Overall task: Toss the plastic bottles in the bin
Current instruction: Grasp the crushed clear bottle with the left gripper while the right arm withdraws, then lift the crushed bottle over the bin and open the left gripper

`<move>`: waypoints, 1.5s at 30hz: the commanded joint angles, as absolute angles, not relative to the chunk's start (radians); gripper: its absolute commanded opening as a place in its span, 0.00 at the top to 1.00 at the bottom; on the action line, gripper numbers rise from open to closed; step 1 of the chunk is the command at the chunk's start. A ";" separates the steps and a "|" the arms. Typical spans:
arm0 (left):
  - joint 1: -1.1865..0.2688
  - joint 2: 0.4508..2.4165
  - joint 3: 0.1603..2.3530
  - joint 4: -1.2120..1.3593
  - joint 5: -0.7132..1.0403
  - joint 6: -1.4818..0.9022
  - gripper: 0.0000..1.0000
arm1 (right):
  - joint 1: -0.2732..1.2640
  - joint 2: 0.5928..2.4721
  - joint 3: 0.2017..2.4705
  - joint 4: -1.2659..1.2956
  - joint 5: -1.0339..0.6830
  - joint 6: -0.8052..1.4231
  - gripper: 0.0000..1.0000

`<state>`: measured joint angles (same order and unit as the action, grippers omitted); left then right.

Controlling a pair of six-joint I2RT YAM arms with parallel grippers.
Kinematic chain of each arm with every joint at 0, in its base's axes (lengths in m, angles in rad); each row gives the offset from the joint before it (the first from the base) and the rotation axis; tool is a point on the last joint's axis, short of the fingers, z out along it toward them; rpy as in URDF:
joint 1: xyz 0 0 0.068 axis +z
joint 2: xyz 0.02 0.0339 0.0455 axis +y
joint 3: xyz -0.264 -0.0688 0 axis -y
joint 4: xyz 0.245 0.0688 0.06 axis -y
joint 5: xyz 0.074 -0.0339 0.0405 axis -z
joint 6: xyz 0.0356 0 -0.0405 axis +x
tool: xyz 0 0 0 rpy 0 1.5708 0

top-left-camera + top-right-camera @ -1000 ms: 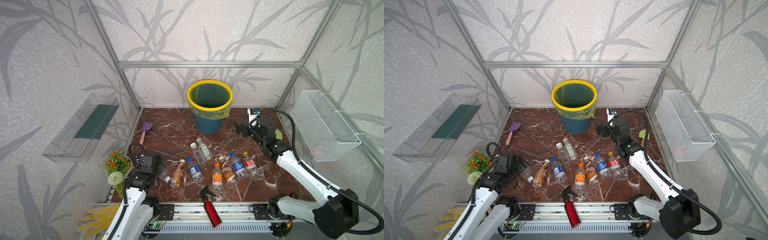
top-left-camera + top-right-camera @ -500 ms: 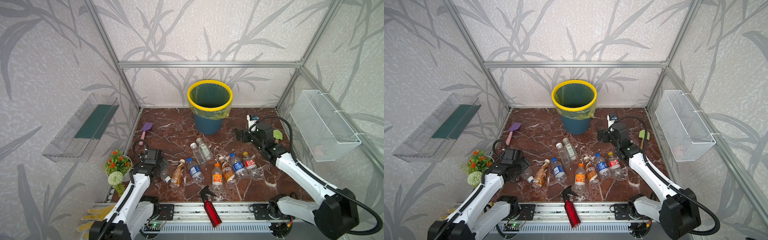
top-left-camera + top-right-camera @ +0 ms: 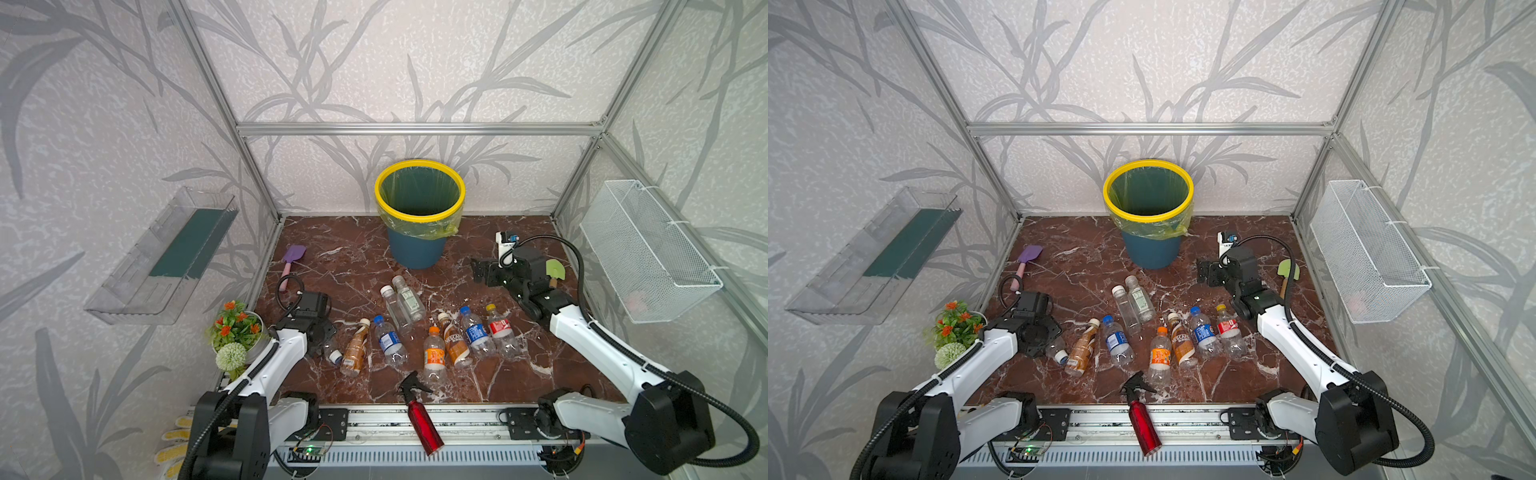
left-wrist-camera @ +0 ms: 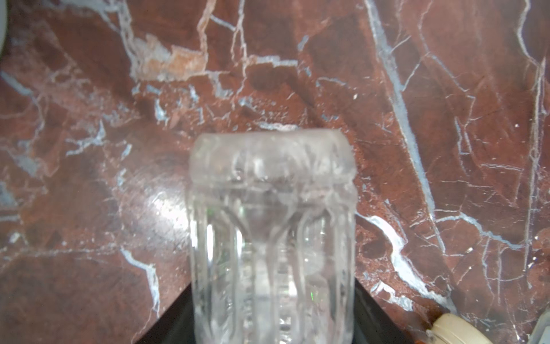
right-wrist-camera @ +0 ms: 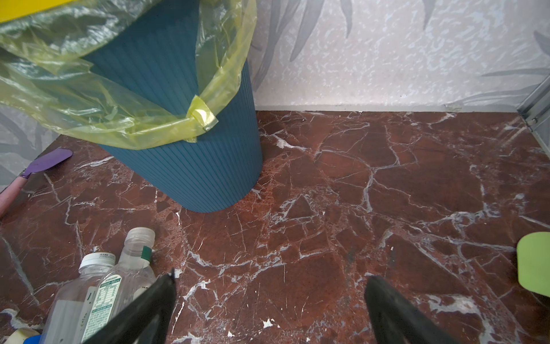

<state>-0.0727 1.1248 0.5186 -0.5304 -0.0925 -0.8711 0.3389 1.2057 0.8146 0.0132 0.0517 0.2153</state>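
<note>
A clear bottle [image 4: 272,238] with a white cap lies at the left end of the row [image 3: 332,355]. My left gripper [image 4: 272,315] is closing on it, one black finger on each side. In both top views this gripper [image 3: 322,343] [image 3: 1040,338] is low over the floor. Several more plastic bottles [image 3: 434,357] lie in a row mid-floor, and two clear ones [image 3: 405,305] [image 5: 116,283] lie behind them. The blue bin [image 3: 415,249] [image 5: 184,155] with a yellow rim stands at the back. My right gripper [image 3: 482,272] [image 5: 272,280] is open and empty, to the right of the bin.
A red spray bottle [image 3: 419,415] lies at the front edge. A purple spatula [image 3: 291,262] lies at the back left, a green one [image 3: 555,270] beside the right arm. A flower pot [image 3: 235,332] stands by the left arm. A wire basket [image 3: 648,249] and a clear tray [image 3: 166,257] hang on the walls.
My left gripper has reached forward and down to the leftmost clear bottle and is closing on it. The right gripper has drifted slightly down and towards the front, still open.
</note>
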 commanded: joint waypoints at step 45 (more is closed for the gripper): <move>-0.342 1.343 1.533 0.050 0.311 -0.118 0.46 | 0.316 1.104 0.598 0.090 0.004 0.320 0.04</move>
<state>-0.2955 1.1576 1.3415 0.0116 0.3222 -0.1967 0.3168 1.1198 0.6022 0.0475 0.0242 0.2985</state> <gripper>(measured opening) 0.527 0.962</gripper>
